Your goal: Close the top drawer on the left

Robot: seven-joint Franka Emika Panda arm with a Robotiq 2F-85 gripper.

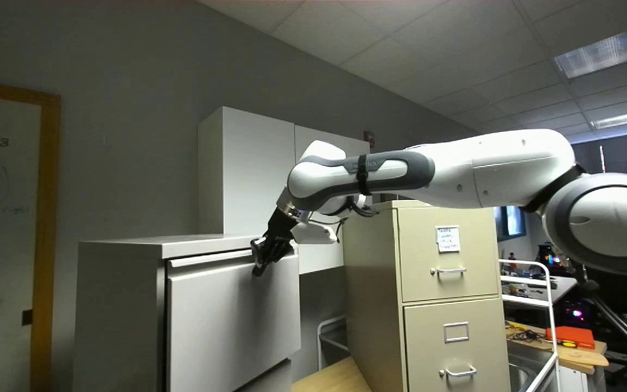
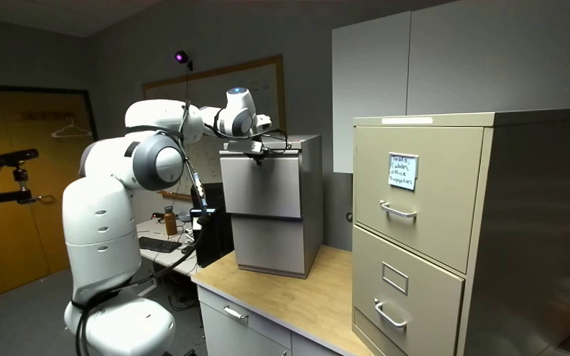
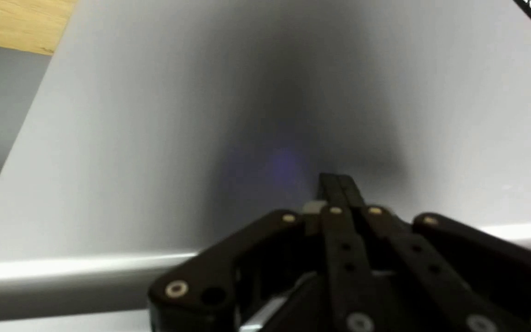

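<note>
The top drawer has a plain white front (image 1: pixel 232 321), the uppermost panel of a low white cabinet (image 1: pixel 120 316). It also shows in an exterior view (image 2: pixel 262 188) and fills most of the wrist view (image 3: pixel 155 138). Its front stands slightly forward of the lower drawer front. Its interior is hidden. My gripper (image 1: pixel 259 270) is at the upper part of the drawer front, just below its top lip, pointing down at it. The fingertips (image 3: pixel 339 177) are together with nothing between them. They are at or very near the panel; I cannot tell if they touch.
A beige filing cabinet (image 2: pixel 413 207) with handles stands beside the white cabinet. White wall cupboards (image 1: pixel 259 169) hang behind. The white cabinet stands on a wooden counter (image 2: pixel 285 291). The lower drawer front (image 2: pixel 267 244) is below the top drawer.
</note>
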